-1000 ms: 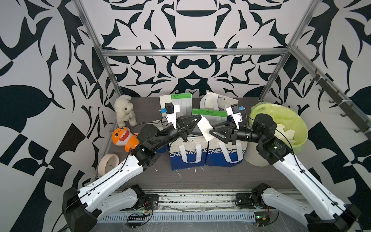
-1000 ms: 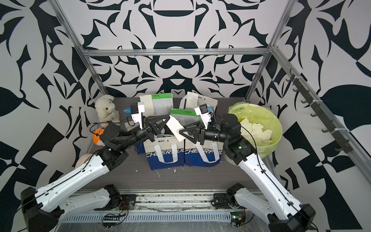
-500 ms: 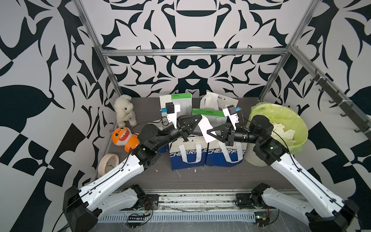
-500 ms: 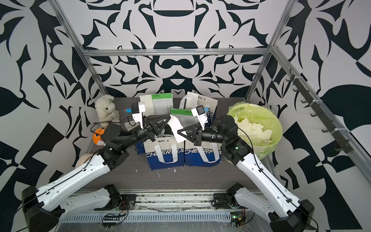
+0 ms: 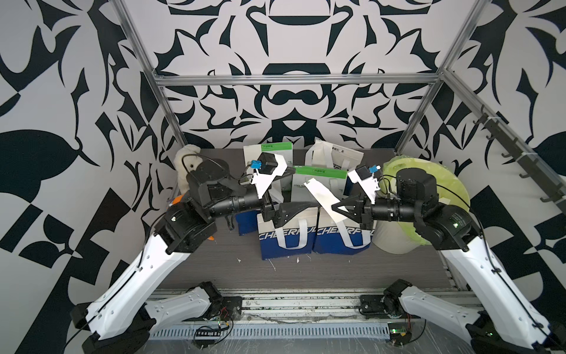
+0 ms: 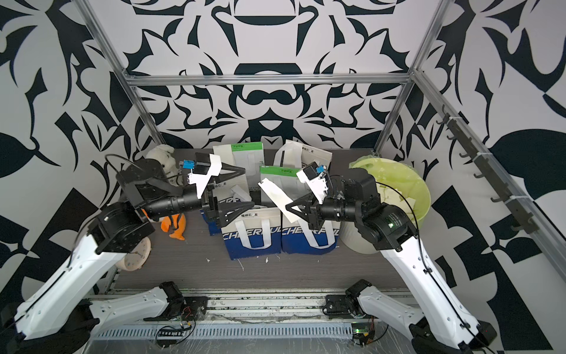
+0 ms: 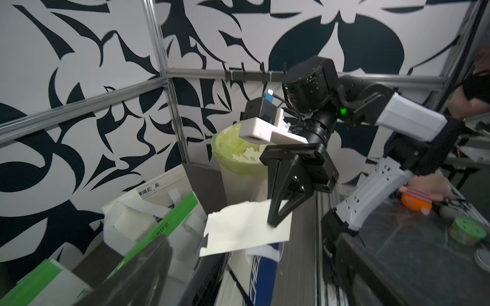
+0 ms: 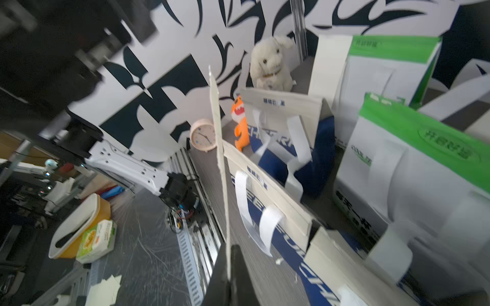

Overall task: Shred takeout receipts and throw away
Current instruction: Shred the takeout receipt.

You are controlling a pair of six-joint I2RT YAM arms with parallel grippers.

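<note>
The right jaws are closed on a takeout receipt [image 5: 320, 197], a cream-white strip pinched at its lower end. The strip slants up and away from the right arm [image 5: 398, 208], toward the middle of the scene. It hangs in the air above the 2 blue-and-white bags [image 5: 284, 242] at the front of the surface [image 5: 337, 272], touching neither. In the right wrist view the receipt [image 8: 220, 148] shows edge-on, rising straight out of the closed jaws. In the left wrist view it [image 7: 244, 227] shows flat, with a ragged edge on the side away from the jaws.

The left jaws stand wide open and hold nothing. In a top view they sit just beside the strip's free end [image 6: 266, 187], at the tip of the left arm [image 6: 171, 202]; whether they touch it I cannot tell.

Beside the right arm stands a bin [image 5: 456, 196] with a yellow-green liner, and cream paper pieces [image 6: 393, 194] lie inside it. A few small white scraps [image 5: 239, 260] lie on the surface in front of the bags. Behind them stand white bags with green tops [image 5: 318, 179]. A white plush toy [image 6: 162, 156], an orange toy [image 6: 173, 225] and a round clock [image 6: 134, 259] sit on the left arm's side.
</note>
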